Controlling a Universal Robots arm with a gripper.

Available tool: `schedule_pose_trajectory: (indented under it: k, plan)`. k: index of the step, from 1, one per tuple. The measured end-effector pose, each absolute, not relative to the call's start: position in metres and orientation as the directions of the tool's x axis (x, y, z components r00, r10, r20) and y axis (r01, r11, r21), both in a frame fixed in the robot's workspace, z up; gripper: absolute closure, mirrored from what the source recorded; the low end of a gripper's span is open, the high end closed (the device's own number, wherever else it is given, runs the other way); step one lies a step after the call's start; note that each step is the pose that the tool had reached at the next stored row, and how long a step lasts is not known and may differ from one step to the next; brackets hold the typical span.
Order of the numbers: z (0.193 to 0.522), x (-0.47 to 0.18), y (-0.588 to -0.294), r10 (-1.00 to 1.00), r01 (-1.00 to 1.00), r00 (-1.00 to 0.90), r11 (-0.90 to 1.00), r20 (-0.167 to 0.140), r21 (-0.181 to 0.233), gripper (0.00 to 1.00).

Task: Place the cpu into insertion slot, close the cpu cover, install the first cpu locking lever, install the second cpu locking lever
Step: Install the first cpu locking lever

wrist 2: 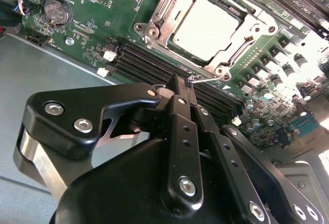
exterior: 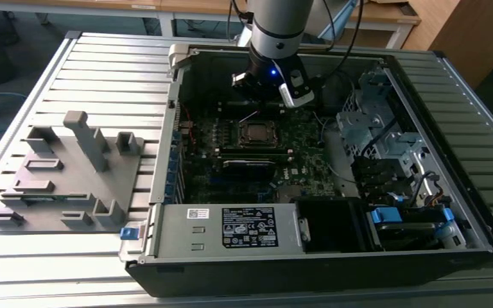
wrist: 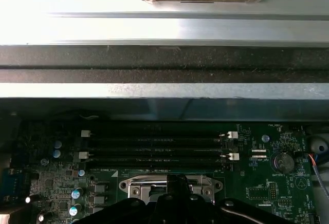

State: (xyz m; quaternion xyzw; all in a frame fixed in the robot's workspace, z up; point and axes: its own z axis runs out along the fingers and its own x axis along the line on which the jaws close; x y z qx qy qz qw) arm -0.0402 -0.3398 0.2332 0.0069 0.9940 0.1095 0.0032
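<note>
Slatted metal desk (exterior: 101,58) carries an open PC case (exterior: 315,277), with a grey fixture block (exterior: 67,173) at the exterior view's left. cpu (wrist 2: 205,26) sits in the insertion slot (exterior: 256,133), cpu cover (wrist 2: 163,14) down over it, upper right of the second wrist view. Gripper (wrist 2: 184,80) hangs just beside the socket, fingers (wrist 2: 177,126) narrow, tips together at a thin wire locking lever (wrist 2: 208,79); can't tell if they pinch it.

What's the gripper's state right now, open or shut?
Gripper: shut, fingertips at the thin lever beside the cover; whether it pinches the lever cannot be told.
</note>
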Motion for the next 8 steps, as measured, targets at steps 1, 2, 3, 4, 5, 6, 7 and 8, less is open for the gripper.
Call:
schedule_pose_trajectory:
  k: [1,2,3,4,5,6,7,8]
  plan:
    - [0.2329,-0.0402,-0.3398,0.014,0.013,-1.000,0.976,-0.005,0.217,0.90]
    - [0.2328,-0.0403,-0.3398,0.014,0.013,-1.000,0.976,-0.005,0.216,0.90]
    - [0.2326,-0.0403,-0.3399,0.014,0.013,-1.000,0.977,-0.005,0.215,0.90]
    - [0.2323,-0.0403,-0.3398,0.014,0.013,-1.000,0.977,-0.005,0.214,0.90]
    - [0.2320,-0.0403,-0.3398,0.014,0.013,-1.000,0.977,-0.005,0.214,0.90]
    - [0.2316,-0.0403,-0.3398,0.014,0.013,-1.000,0.977,-0.005,0.213,0.90]
    - [0.2314,-0.0403,-0.3398,0.015,0.013,-1.000,0.977,-0.005,0.213,0.90]
    - [0.2312,-0.0403,-0.3397,0.016,0.015,-1.000,0.977,-0.005,0.213,0.90]
